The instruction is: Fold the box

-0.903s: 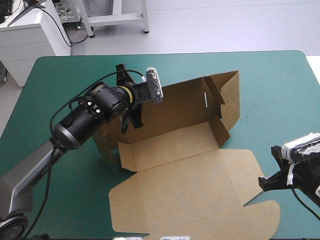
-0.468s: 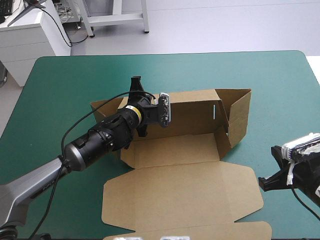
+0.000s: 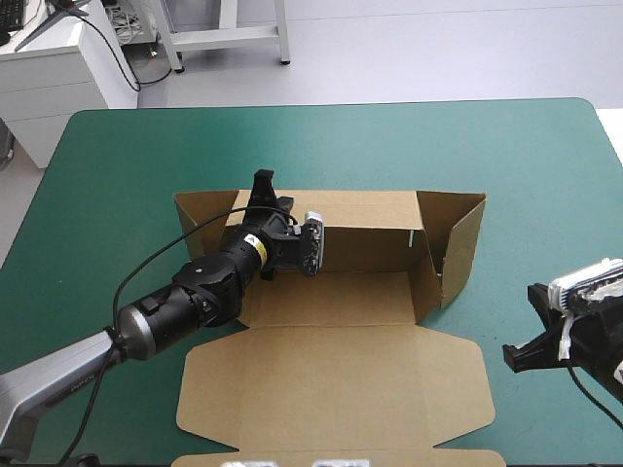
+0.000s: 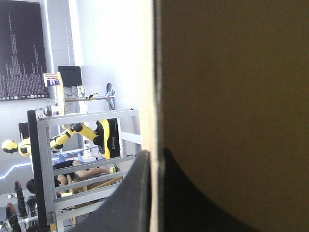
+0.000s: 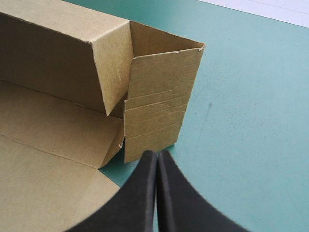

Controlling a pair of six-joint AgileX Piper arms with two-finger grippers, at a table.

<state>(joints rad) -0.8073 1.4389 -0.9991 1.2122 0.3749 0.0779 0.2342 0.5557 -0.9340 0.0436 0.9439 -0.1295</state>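
The left claw (image 3: 261, 191) is clamped on the box (image 3: 331, 379). In the left wrist view its two black fingers (image 4: 135, 193) stand almost together (image 4: 155, 155), with the thin edge of the brown board between them, and the brown board (image 4: 231, 96) fills the whole side beyond one finger. From above, this claw grips the top edge of the long back wall (image 3: 360, 219), near the wall's left end, and the arm reaches over the left part of the box floor.

The right claw (image 3: 516, 355) is closed on nothing; its fingers meet in one pointed arch (image 5: 158, 154). It is over the teal-green desk (image 3: 117, 156), near the desk's right edge and apart from the box. Just ahead of its tip stands the right end wall (image 5: 159, 96) of the box (image 5: 53, 43).

The box lies around the middle of the desk. Its back wall and right end wall are raised, the floor is open, and the wide lid (image 3: 331, 389) lies flat toward the near edge.
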